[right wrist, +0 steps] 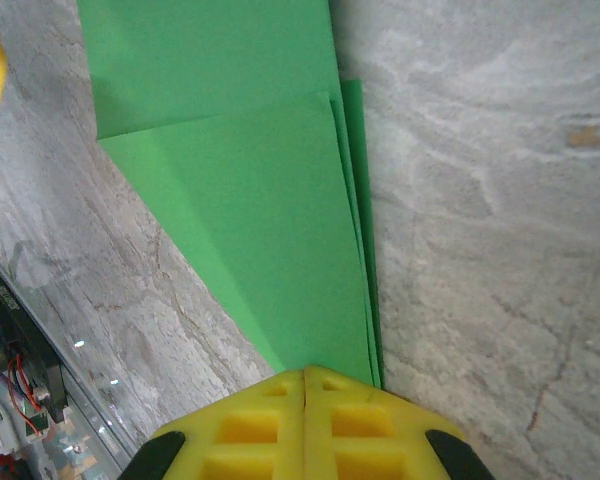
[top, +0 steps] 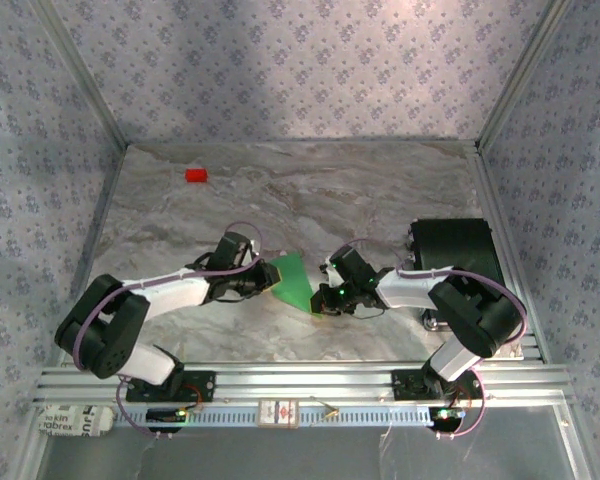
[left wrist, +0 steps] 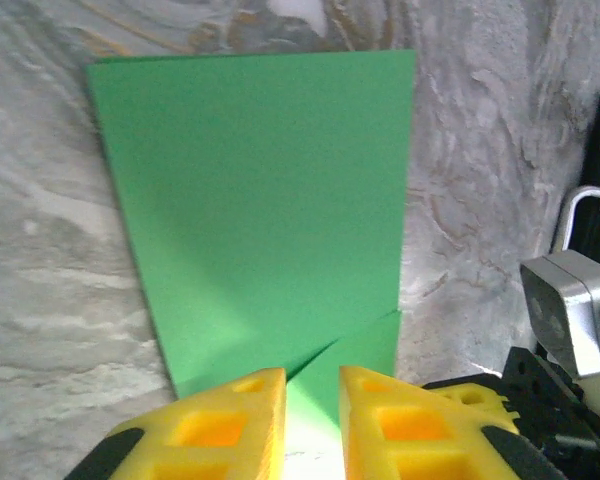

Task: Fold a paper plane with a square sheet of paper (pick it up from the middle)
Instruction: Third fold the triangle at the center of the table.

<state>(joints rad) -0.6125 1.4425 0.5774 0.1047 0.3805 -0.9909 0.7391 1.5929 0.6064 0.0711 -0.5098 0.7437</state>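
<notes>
Between the two grippers, the folded green paper (top: 293, 283) lay flat on the marble table (top: 380, 190). Its wide end lay by the left gripper (top: 268, 281) and its narrow end by the right gripper (top: 326, 298).

From the left wrist, the paper (left wrist: 270, 200) spread out ahead of the left gripper (left wrist: 312, 376). Its near edge ran in under the yellow fingers (left wrist: 230, 420), which stood a little apart, with pale green showing in the narrow gap.

From the right wrist, the right gripper (right wrist: 305, 374) had its fingers pressed together. The paper (right wrist: 260, 220) tapered toward them and its point met the fingertips; whether it was pinched between them could not be told.

Beyond the right arm sat a black box (top: 452, 250), its contents not visible. A small red block (top: 196, 175) lay well away, far beyond the left gripper.

The paper was plain bright green. A diagonal flap crossed it near the left fingers, and several thin layers stacked along one long edge.
</notes>
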